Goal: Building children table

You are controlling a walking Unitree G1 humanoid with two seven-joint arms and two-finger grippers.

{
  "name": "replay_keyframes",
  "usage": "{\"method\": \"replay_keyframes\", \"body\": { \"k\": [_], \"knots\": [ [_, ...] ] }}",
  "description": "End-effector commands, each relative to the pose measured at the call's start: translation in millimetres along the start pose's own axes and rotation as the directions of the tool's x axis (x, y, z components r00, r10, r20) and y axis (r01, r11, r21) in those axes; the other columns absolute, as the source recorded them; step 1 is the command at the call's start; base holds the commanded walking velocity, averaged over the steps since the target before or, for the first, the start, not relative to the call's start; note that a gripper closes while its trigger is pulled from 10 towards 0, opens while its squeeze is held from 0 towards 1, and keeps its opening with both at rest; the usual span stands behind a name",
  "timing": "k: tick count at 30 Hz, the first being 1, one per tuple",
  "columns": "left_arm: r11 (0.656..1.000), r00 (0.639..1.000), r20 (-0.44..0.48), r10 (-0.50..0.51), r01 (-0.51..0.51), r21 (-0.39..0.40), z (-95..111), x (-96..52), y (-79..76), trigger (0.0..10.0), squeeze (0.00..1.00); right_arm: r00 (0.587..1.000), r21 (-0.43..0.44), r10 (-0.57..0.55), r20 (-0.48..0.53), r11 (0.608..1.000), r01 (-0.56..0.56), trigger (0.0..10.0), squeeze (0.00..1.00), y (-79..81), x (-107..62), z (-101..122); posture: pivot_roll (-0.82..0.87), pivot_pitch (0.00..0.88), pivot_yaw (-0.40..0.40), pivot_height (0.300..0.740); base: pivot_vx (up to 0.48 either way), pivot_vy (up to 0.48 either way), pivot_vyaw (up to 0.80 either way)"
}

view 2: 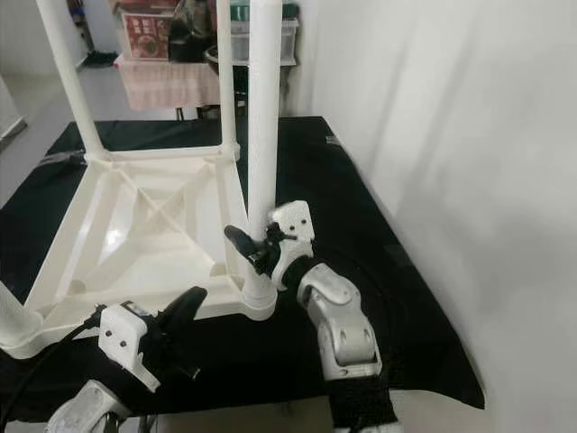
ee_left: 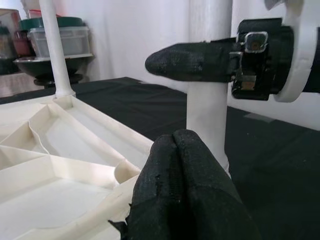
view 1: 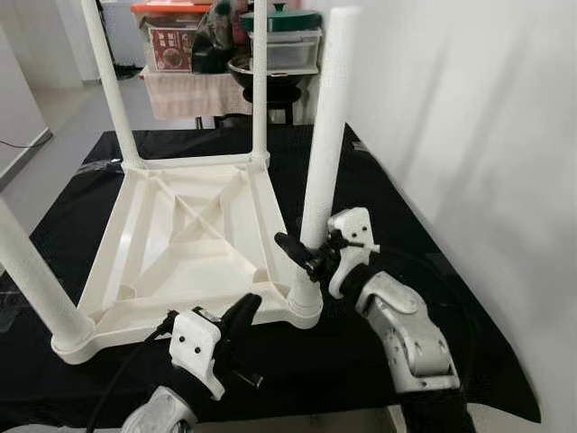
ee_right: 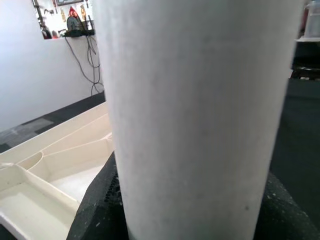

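Observation:
A white plastic children's table (view 1: 189, 234) lies upside down on a black cloth, its legs pointing up. My right gripper (view 1: 311, 257) is shut on the lower part of the near right leg (view 1: 325, 135), just above its socket. One black finger (view 2: 239, 239) shows on the leg's left side; the other is hidden behind the leg. In the right wrist view the leg (ee_right: 200, 115) stands close between the black pads (ee_right: 95, 210). My left gripper (view 1: 242, 311) is shut with nothing in it, its tip at the table's front rim, just left of that leg.
Three more legs stand up: far left (view 1: 113, 81), far right (view 1: 260, 81) and near left (view 1: 36, 280). A white wall (view 1: 469, 135) runs close on the right. A shelf with storage boxes (view 1: 225, 45) stands behind. The black cloth (view 1: 379, 180) ends near my body.

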State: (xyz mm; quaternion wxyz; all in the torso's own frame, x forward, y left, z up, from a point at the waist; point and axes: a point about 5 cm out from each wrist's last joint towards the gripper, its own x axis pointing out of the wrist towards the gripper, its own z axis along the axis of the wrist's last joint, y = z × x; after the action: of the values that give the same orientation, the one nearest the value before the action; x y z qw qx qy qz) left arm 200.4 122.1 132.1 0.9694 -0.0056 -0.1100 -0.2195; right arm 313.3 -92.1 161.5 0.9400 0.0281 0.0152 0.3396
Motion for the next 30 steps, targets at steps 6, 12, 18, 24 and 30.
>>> {"method": "replay_keyframes", "body": {
  "k": [6, 12, 18, 24, 30],
  "knots": [
    [1.0, 1.0, -0.009, 0.005, -0.005, 0.0, -2, 1.4, 1.3, 10.0, 0.0, 0.987, 0.102, 0.04, -0.153, 0.994, -0.025, 10.0, 0.0, -1.6, -7.4, -29, -0.05, 0.014, -0.049, 0.74, 0.0, 0.0, 0.0],
    [1.0, 1.0, -0.012, -0.002, 0.002, -0.003, -4, 3.2, 0.0, 10.0, 0.0, 0.966, 0.029, 0.247, -0.079, 0.969, -0.245, 10.0, 1.0, -8.2, -4.3, -1, -0.04, 0.003, -0.053, 0.74, 0.0, 0.0, 0.0],
    [1.0, 1.0, -0.012, 0.001, -0.001, -0.001, -4, 3.6, -1.2, 10.0, 0.0, 0.859, -0.045, 0.482, -0.172, 0.867, -0.496, 10.0, 0.36, -29.2, 2.6, 15, -0.03, 0.001, -0.058, 0.74, 0.0, 0.0, 0.0],
    [1.0, 1.0, -0.016, 0.001, -0.001, 0.0, -5, 3.0, -2.4, 10.0, 0.0, 0.835, -0.022, 0.518, -0.184, 0.847, -0.531, 10.0, 0.0, -39.9, 12.4, 21, 0.0, 0.0, -0.064, 0.74, 0.0, 0.0, 0.0],
    [1.0, 1.0, -0.018, 0.002, -0.002, 0.001, -6, 2.4, -3.8, 10.0, 0.0, 0.819, 0.001, 0.536, -0.205, 0.837, -0.547, 8.9, 0.0, -46.4, 19.8, 23, 0.01, 0.0, -0.066, 0.74, 0.0, 0.0, 0.0]
  ]
}}
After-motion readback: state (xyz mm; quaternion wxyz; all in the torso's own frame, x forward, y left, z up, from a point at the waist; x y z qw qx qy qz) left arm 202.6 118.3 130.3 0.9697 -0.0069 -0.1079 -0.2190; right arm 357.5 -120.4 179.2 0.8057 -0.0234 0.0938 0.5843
